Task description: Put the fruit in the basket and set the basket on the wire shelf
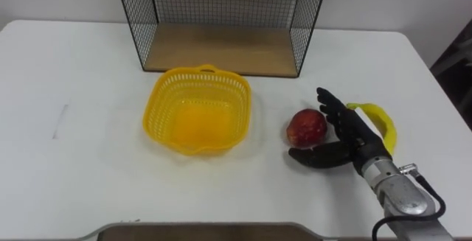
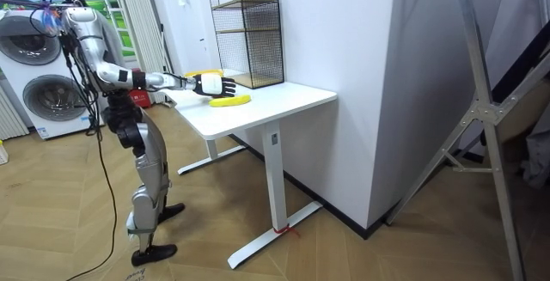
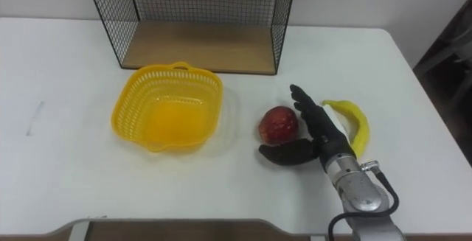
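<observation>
The white desk [image 1: 88, 160] carries everything. The wire shelf [image 1: 221, 49] stands at the middle of its far edge, its wooden floor bare. The yellow basket [image 1: 164, 93] sits just in front of the shelf, near the desk's centre, upright and with nothing in it. Toward the right edge lies the banana [image 1: 383, 119], and the red apple [image 1: 306, 127] rests between basket and banana, nearer the banana. Neither fruit is in the basket yet.

The step in hand looks like grasping the apple. To do it well, the fingers should probably wrap over the top and far side while the thumb closes from the near side, so the round fruit is cupped and not squeezed out toward the basket. A straight lift should come before any sideways travel, and the release should be low over the basket's middle, since the light basket could slide or tip if its rim is struck.

The right hand [image 1: 358, 141] lies low over the desk, between apple and banana, palm facing the apple. Its fingers are straight and reach along the apple's right side, and the thumb is spread wide and points left along the near side. It holds nothing, and actual contact cannot be told. In the room view the robot stands at the desk's near end, with the arm stretched level over it.
</observation>
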You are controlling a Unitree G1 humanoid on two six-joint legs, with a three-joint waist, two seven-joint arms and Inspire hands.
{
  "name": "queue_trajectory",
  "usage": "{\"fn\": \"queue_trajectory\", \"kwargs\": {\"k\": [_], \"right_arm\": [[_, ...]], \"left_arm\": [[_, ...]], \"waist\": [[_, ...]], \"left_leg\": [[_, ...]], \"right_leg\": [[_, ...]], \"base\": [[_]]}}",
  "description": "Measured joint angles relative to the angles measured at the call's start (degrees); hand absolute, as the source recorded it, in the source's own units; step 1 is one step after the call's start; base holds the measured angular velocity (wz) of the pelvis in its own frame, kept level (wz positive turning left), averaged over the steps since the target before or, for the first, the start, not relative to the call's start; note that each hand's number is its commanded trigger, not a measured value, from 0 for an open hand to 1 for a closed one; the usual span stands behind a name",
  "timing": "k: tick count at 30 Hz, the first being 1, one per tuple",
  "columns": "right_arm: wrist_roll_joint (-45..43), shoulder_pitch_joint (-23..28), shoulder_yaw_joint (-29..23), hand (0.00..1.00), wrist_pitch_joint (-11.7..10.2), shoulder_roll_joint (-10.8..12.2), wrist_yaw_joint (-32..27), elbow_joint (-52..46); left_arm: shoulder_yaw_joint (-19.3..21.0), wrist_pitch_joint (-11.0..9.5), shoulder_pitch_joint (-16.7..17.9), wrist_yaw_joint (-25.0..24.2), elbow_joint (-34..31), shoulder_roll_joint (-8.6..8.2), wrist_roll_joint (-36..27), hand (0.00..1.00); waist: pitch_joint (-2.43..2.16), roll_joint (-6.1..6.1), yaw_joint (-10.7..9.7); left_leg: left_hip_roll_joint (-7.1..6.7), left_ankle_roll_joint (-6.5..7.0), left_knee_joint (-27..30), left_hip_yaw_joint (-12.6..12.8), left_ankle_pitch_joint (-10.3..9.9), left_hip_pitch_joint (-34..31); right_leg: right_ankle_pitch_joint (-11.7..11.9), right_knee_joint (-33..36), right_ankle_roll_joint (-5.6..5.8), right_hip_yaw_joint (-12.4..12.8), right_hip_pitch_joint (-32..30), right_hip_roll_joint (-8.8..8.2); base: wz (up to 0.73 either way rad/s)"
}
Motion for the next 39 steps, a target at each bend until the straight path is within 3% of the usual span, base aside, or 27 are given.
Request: {"fn": "queue_trajectory", "kwargs": {"k": [3,4,5,6,7,8,16,22,30,36,39], "right_arm": [[-3.20,-1.66,-0.05,0.00,-0.40,0.00,0.10,1.97],[-4.28,-2.16,-0.05,0.10,-0.41,0.00,0.45,2.58],[-5.48,-2.72,-0.05,0.46,-0.47,0.00,0.55,3.39],[-6.09,-3.02,-0.04,0.58,-0.43,0.00,0.55,3.73],[-7.63,-3.41,-0.06,0.84,-0.35,-0.01,0.55,4.00],[-8.74,-3.61,-0.07,1.00,-0.32,-0.01,0.50,4.08],[-17.37,-5.27,-1.50,1.00,2.17,-0.34,-0.87,4.03],[-19.04,-5.39,-1.84,1.00,3.61,-0.49,-1.32,3.35],[-13.90,-5.38,-1.87,1.00,4.10,-0.45,-1.32,3.53],[-8.89,-5.00,-1.84,1.00,4.34,-0.15,-0.71,2.61],[-6.30,-4.35,-1.88,1.00,5.39,-0.23,-0.15,-2.69]], "left_arm": [[-0.06,0.55,0.11,-1.19,0.00,-0.09,0.02,0.00],[-0.06,0.87,0.05,-1.70,0.00,-0.13,0.04,0.00],[-0.12,0.99,0.06,-1.95,0.02,-0.16,0.04,0.00],[-0.13,1.06,0.06,-1.99,0.03,-0.17,0.04,0.00],[-0.12,1.12,0.15,-2.04,0.20,-0.16,0.04,0.00],[-0.12,1.31,-0.17,-2.12,0.34,-0.15,0.06,0.00],[-0.07,3.42,-0.91,-3.22,2.06,-0.15,1.19,0.00],[-0.06,4.09,-1.98,-3.37,2.13,-0.14,1.19,0.00],[-0.25,4.21,-2.12,-3.34,1.86,-0.14,1.14,0.00],[-0.08,3.20,-2.11,-3.28,1.57,-0.05,2.34,0.00],[-0.03,3.17,-2.11,-3.34,1.14,-0.04,2.32,0.00]], "waist": [[-0.04,-0.04,0.01],[-0.05,-0.05,0.02],[-0.07,-0.06,0.15],[-0.08,-0.05,0.13],[-0.11,-0.13,0.11],[-0.11,-0.12,-0.01],[-0.52,-0.64,0.53],[-0.52,-0.67,1.47],[-0.32,-0.38,1.37],[-0.11,-0.28,1.27],[-0.05,-0.11,1.17]], "left_leg": [[0.00,0.13,0.02,-0.02,0.09,0.01],[0.00,0.18,0.05,-0.02,0.12,0.01],[0.02,0.19,0.15,-0.04,0.13,-0.01],[0.02,0.20,0.21,-0.09,0.13,-0.09],[0.02,0.21,0.20,-0.32,0.13,-0.35],[0.01,0.24,0.44,-0.65,0.15,-0.64],[0.00,0.42,0.61,-1.01,0.28,-0.95],[0.00,0.41,0.55,-1.05,0.28,-1.00],[-0.01,0.41,0.53,-0.98,0.28,-0.87],[-0.01,0.41,0.45,-0.90,0.28,-1.00],[-0.03,0.41,0.43,-0.85,0.28,-1.02]], "right_leg": [[0.00,0.03,0.00,0.01,-0.03,0.00],[0.00,0.04,0.00,0.00,-0.03,-0.01],[0.00,0.12,0.00,0.00,-0.02,0.00],[0.00,0.13,-0.01,0.01,-0.01,0.01],[0.02,0.13,-0.03,-0.06,-0.01,0.06],[0.05,0.13,-0.09,-0.27,-0.03,0.12],[0.11,0.11,-0.19,-1.01,-0.03,0.16],[0.13,0.10,-0.21,-1.22,-0.07,0.16],[0.13,0.10,-0.20,-1.21,-0.06,0.13],[0.13,0.06,-0.20,-1.19,-0.15,0.12],[0.13,0.05,-0.20,-1.17,-0.22,0.12]], "base": [[0.00],[0.00],[0.00],[0.04],[0.09],[0.11],[0.03],[0.00],[0.00],[0.00],[0.00]]}}
